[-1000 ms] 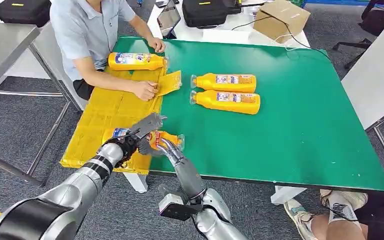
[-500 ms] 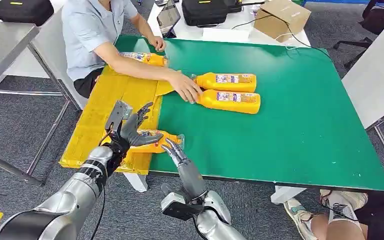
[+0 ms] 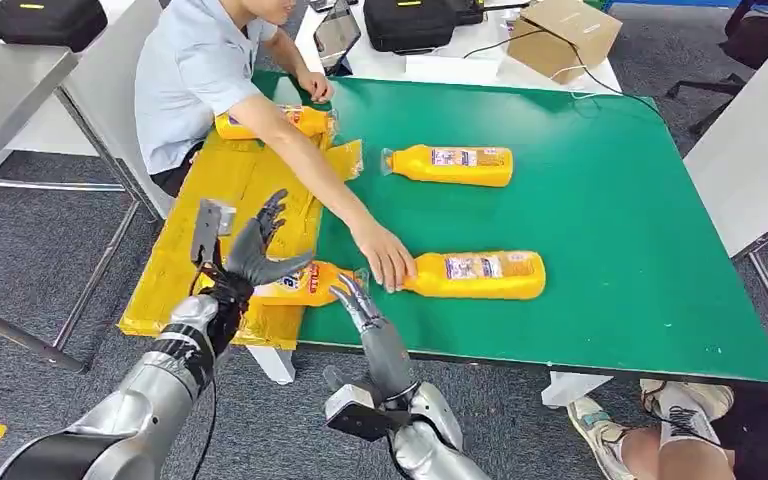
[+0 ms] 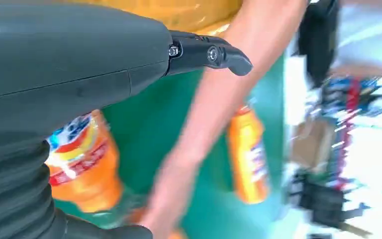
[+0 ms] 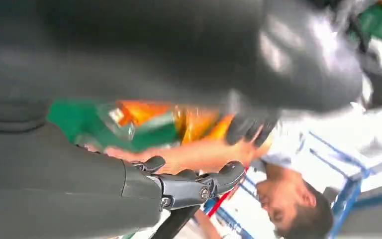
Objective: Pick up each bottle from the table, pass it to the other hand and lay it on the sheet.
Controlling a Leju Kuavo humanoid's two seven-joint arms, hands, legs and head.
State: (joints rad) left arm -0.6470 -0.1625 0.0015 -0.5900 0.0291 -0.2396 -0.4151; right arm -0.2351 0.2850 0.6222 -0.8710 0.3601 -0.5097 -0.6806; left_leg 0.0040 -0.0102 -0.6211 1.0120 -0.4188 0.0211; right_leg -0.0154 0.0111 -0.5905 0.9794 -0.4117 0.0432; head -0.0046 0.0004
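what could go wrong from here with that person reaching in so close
The person's hand is on the cap end of a bottle on the green table, right beside the right hand, so an arm move could strike it. The bottle between the robot's hands lies at the yellow sheet's edge, near the table's front edge; a nudge from the open left hand might roll it off.

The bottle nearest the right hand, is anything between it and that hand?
No. A person's hand rests on the neck of another bottle, with the arm reaching across the table.
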